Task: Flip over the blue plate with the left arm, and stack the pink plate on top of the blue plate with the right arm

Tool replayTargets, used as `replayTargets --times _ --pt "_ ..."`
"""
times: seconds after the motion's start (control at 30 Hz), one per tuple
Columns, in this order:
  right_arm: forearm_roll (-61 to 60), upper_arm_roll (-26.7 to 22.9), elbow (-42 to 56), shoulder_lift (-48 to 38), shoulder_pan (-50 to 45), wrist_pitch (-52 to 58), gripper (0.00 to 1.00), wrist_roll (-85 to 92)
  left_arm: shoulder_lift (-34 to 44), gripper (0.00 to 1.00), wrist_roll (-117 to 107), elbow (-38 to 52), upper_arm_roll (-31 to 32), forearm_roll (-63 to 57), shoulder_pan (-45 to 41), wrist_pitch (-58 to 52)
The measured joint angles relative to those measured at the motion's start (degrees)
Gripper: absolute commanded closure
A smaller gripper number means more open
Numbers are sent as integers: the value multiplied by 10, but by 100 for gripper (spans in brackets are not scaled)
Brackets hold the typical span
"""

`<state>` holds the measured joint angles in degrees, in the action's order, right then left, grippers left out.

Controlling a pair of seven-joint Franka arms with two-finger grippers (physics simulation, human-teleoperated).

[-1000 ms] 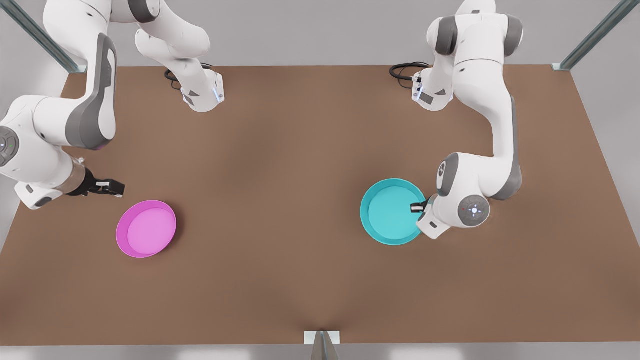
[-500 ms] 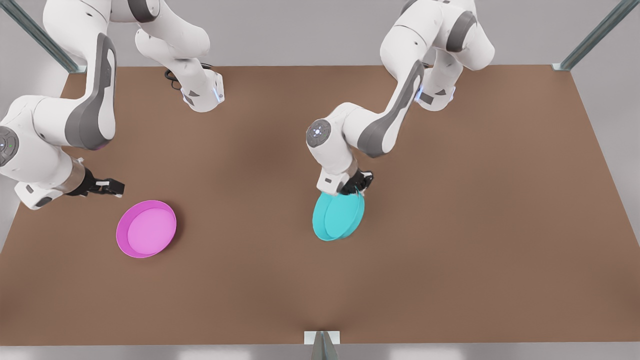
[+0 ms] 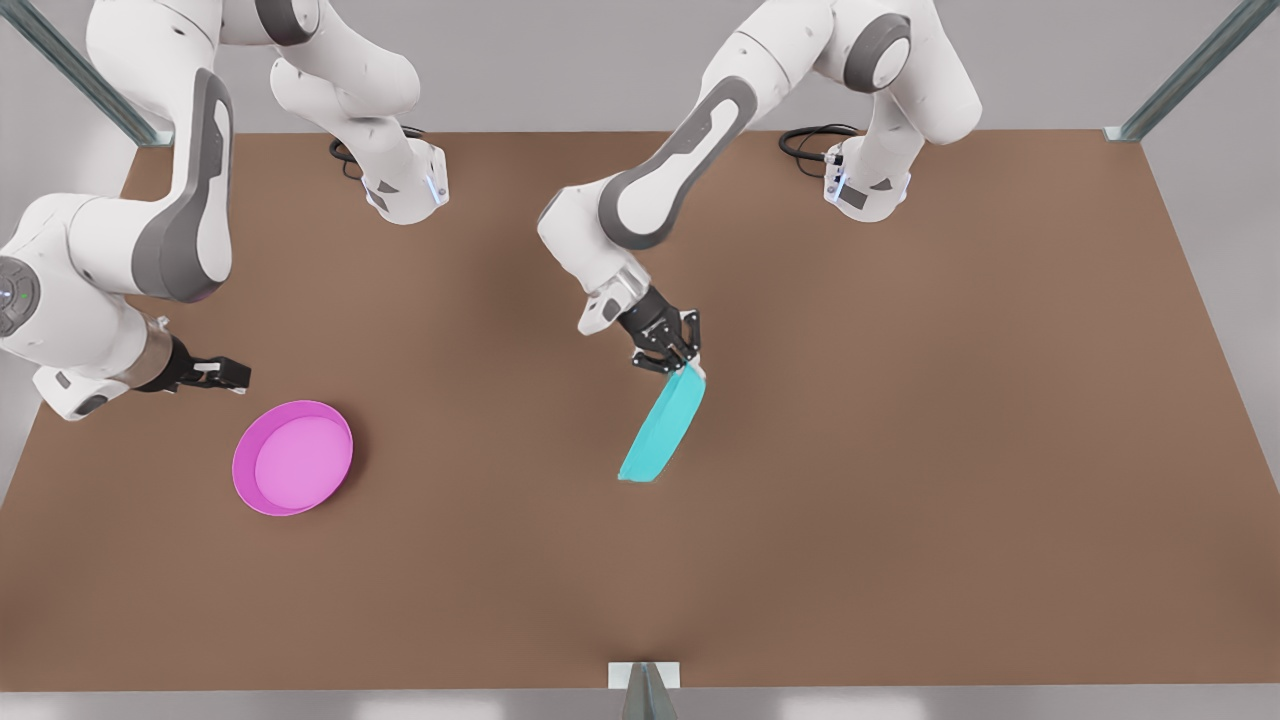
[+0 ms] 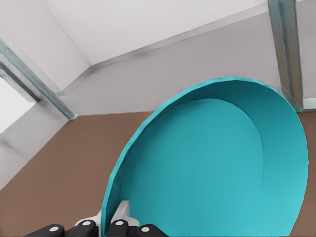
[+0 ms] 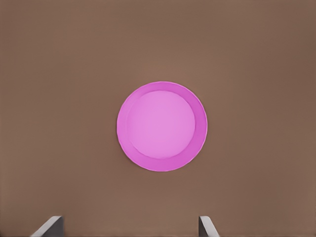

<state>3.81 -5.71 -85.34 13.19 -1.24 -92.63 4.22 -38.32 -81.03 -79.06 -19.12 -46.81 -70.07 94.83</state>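
Blue plate point(image 3: 662, 427) edge-on, pinched by left tool point(image 3: 678, 357).

Both arms are glossy white with rounded links and dark grey panels at the joints. Round grey caps carry small lights. Black cables coil at each white base, which bears a blue light strip. The left gripper point(image 3: 690, 368) is black with small silver screws and pale fingertips; the right gripper point(image 3: 238, 377) is black too, with pale pads.

Left hand point(image 3: 686, 366) grips the blue plate point(image 3: 662, 428) on edge — seemingly airborne; pink plate point(image 3: 292, 457) flat.
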Motion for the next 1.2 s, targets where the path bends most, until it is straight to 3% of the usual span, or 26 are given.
replayTargets --times 0.17,0.47,1.2 --pt "1 -1 0 3 0 3 0 0 -29 76 -4 -16 0 -110 -40 -66" --pt "1 -1 1 6 0 4 0 0 -79 76 -27 -9 -1 -228 -43 -71" --pt "1 -4 1 10 0 5 0 18 -146 76 28 -7 2 -228 -40 -85"
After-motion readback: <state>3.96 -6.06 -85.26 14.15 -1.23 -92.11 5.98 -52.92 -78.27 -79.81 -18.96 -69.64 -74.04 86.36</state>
